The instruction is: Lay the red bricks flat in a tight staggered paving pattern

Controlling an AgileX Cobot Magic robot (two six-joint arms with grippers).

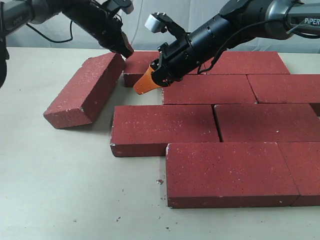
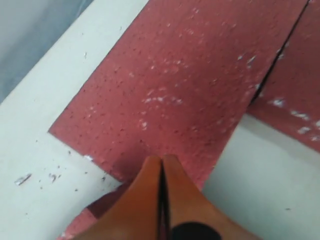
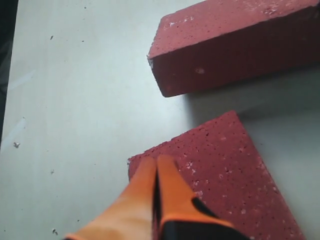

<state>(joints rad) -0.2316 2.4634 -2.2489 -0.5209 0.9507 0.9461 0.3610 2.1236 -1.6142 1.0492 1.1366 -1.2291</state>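
Note:
Several dark red bricks lie flat in staggered rows, among them one in the front row [image 1: 227, 172] and one in the row behind [image 1: 162, 127]. One loose brick [image 1: 85, 90] lies at an angle at the left, its far corner near the back-row end brick [image 1: 140, 64]. My left gripper [image 1: 126, 50] is shut and empty at that corner; in the left wrist view its tips [image 2: 161, 159] rest over a brick top [image 2: 180, 85]. My right gripper [image 1: 142, 86] is shut and empty by the back-row brick's left end, at the brick corner [image 3: 225, 170], with the loose brick [image 3: 235, 45] beyond.
The pale table [image 1: 60, 190] shows bare to the left of and in front of the paving, with small red crumbs [image 1: 160, 181] on it. A grey backdrop runs behind. Both arms reach in low over the back rows.

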